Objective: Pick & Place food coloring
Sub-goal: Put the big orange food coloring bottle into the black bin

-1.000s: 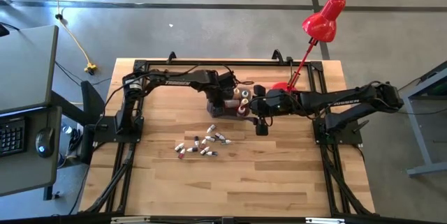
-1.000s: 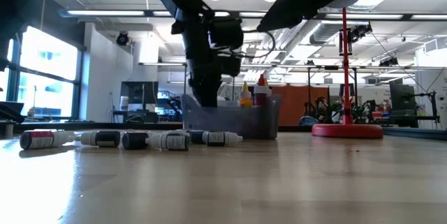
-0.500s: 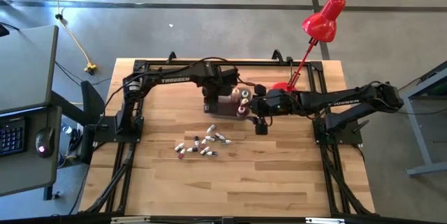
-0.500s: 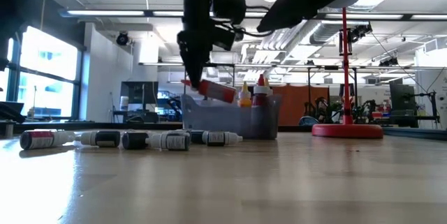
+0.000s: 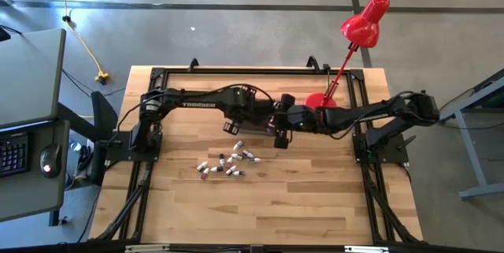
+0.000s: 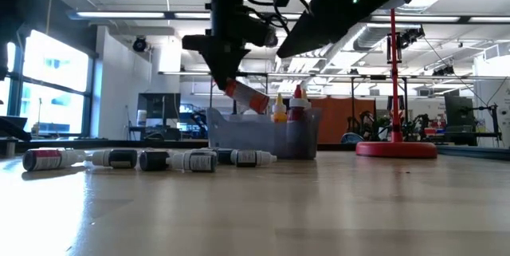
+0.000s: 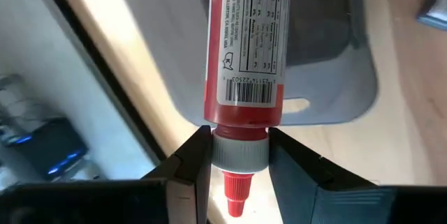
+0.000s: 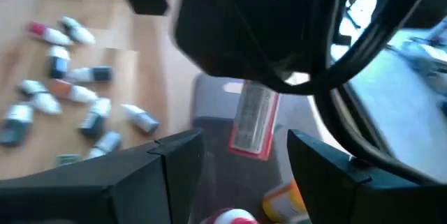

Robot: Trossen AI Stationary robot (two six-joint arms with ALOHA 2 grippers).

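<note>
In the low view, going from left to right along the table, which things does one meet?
Row of small bottles lying on their sides → grey bin, with the left claw above it holding a red bottle → yellow-topped bottle → red-topped bottle → red lamp base.

Robotics lab in an open industrial hall. Polished concrete floor (image 5: 236, 16) with seams, exposed ceiling ducts (image 6: 374, 45) and strip lights, tall windows (image 6: 56, 80), more benches and gear in the background. Wooden surface (image 5: 260, 198) framed by black rails, side desk (image 5: 31, 119) with keyboard and mouse, yellow cable (image 5: 83, 40) on the floor.
</note>
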